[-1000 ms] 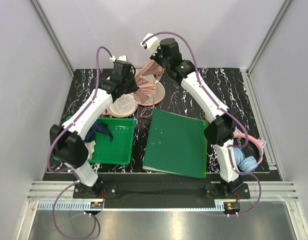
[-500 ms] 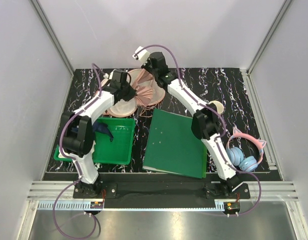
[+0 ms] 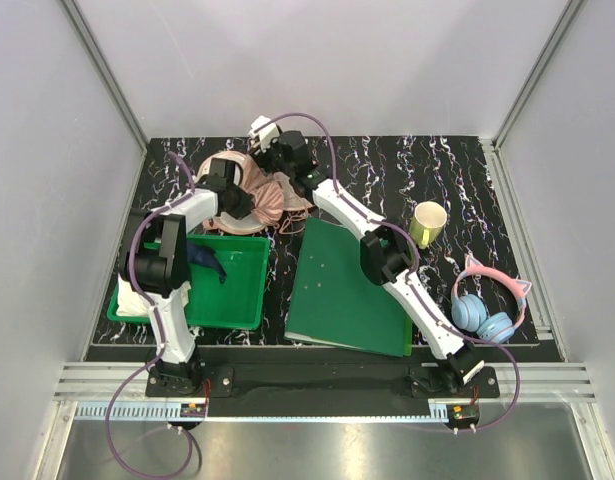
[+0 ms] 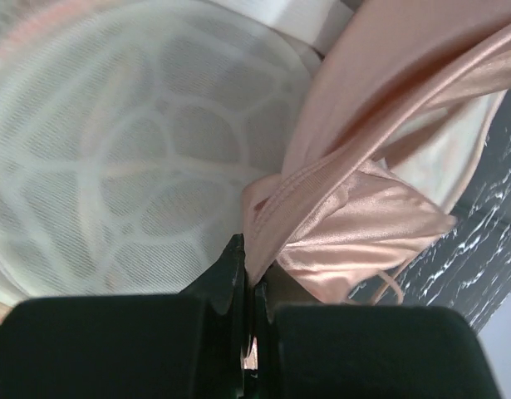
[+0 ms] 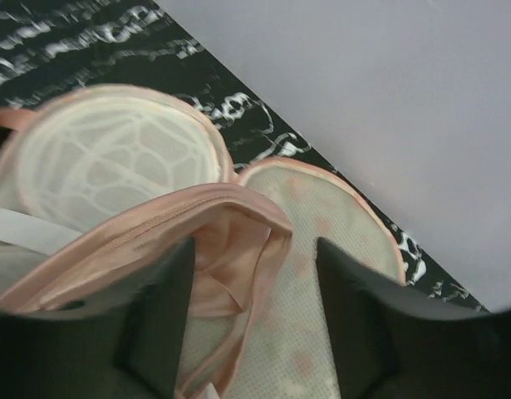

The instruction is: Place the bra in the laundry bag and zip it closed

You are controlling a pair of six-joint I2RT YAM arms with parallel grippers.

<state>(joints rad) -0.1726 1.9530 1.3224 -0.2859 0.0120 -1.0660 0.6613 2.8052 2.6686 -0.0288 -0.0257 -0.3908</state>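
Observation:
The laundry bag lies open at the back of the table, its white mesh lining facing up and its second half folded out beside it. The pale pink bra is draped over the open bag. My left gripper is shut on a fold of the bra, pinched at the jaw tips. My right gripper hovers just above the bag's far side. Its jaws stand open, with the bra's seamed edge lying loose between the fingers.
A green plastic bin at the left holds a dark blue cloth and a white cloth. A green folder lies mid-table. A yellow-green cup and pink-blue cat-ear headphones sit to the right.
Both arms have moved down and left over the bag, lowering the bra onto it. The right gripper has opened and let go of the bra. The left stays shut on it.

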